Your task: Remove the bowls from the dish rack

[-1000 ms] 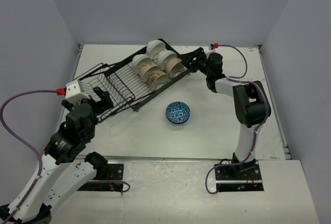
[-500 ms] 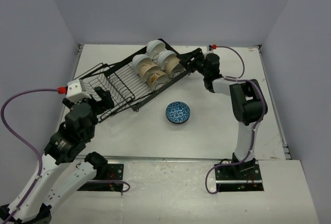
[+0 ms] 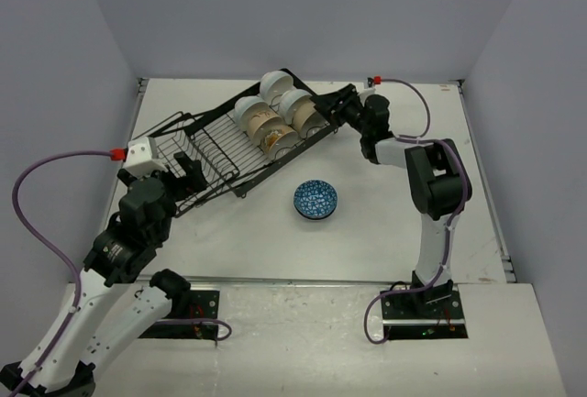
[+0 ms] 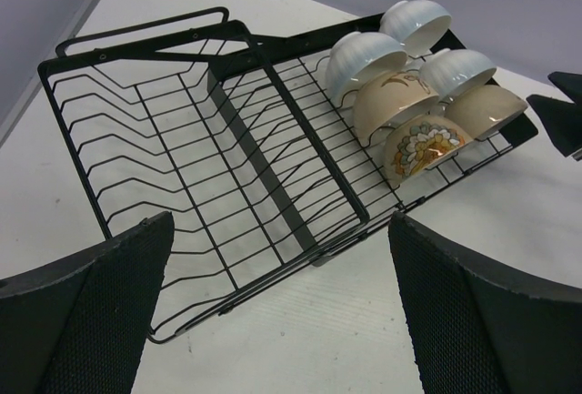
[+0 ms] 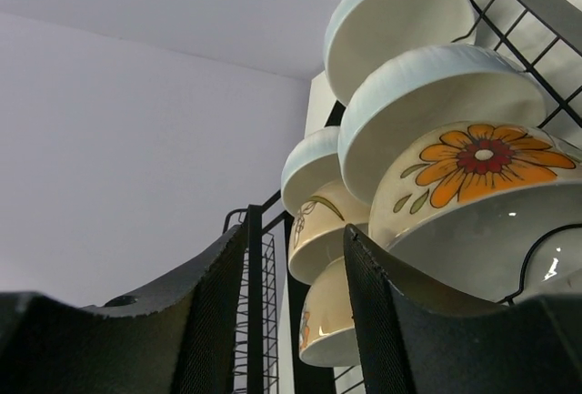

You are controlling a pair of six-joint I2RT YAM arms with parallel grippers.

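By the dish rack's (image 3: 220, 154) far end, the right gripper (image 3: 326, 106) is half open and holds nothing. It should pinch the flower bowl's (image 5: 473, 194) rim gently.

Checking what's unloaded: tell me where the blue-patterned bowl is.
In the top view the blue-patterned bowl sits on the table near its middle, just in front of the dish rack.

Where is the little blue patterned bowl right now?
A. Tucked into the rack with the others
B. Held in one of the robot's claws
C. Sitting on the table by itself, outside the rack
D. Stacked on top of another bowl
C: the blue patterned bowl sits alone on the table, apart from the rack, where the other bowls stand on edge.
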